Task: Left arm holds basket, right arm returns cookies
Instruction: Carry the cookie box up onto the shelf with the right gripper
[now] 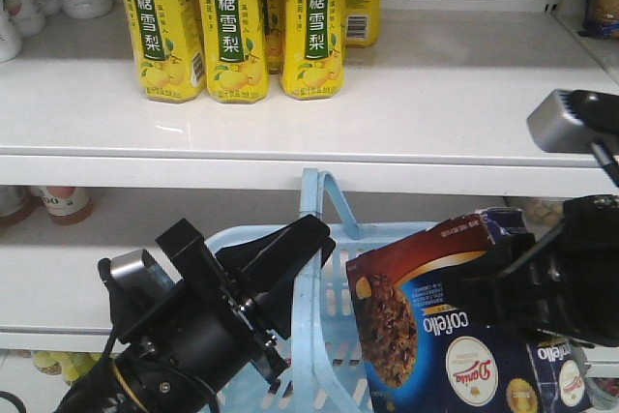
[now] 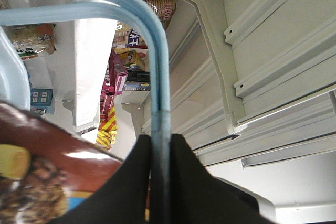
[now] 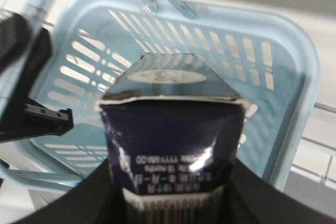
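Now: basket gripped, cookies box aloft

L gripper [image 2: 160, 153]: jaws pinched tight on handle [image 2: 157, 77] of basket [image 1: 334, 336].
R gripper [image 3: 173, 205]: clamped on cookies [image 1: 435, 336]; box tilted, over basket interior, below front edge of shelf [image 1: 435, 94].
Shelf stock: yellow drink bottles [image 1: 232, 26], upright, left side.

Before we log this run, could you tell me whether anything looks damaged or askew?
The cookie box gripped by the right hand looks battered. In the right wrist view its end flap is ragged and creased, and in the front view it sits tilted over the basket. The yellow bottles stand upright.
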### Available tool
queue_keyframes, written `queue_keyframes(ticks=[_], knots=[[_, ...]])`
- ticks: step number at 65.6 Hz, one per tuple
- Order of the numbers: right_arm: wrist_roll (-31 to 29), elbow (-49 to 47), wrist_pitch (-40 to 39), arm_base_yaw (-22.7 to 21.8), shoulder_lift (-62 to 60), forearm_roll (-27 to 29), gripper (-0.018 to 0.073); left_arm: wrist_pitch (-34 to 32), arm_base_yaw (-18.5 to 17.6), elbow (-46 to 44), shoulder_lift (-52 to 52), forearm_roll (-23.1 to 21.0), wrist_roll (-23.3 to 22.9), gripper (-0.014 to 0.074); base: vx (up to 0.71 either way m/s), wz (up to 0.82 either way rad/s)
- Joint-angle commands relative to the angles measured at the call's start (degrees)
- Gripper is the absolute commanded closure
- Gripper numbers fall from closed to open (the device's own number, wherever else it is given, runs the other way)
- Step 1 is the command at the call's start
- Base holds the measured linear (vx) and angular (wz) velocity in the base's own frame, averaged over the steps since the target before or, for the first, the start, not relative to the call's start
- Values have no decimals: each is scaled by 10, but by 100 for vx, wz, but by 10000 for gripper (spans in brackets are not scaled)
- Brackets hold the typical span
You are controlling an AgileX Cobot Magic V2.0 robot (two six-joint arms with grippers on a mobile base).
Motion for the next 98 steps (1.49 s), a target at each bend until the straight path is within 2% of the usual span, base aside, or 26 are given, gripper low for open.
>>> queue_keyframes(ticks=[1,20,40,53,68,74,79,98], knots=[[-5,-18,-49,-1,-26,-5,566,-154,6,-17,-18,-25,4,599,0,0],[-3,-18,-54,-1,-90,-57,566,-154,6,-17,-18,-25,4,599,0,0],[-1,-18,-124,-1,-150,-102,566,-154,6,-17,-18,-25,4,599,0,0],[17,-18,-184,-1,-161,-190,566,-154,6,-17,-18,-25,4,599,0,0],[120,-18,-244,-1,-142,-330,565,-154,6,-17,-18,-25,4,599,0,0],[143,-18,-255,-4,-127,-378,565,-154,6,-17,-18,-25,4,599,0,0],[156,-18,-272,-22,-113,-402,565,-154,6,-17,-18,-25,4,599,0,0],[184,-18,-372,-174,-53,-418,565,-154,6,-17,-18,-25,4,599,0,0]])
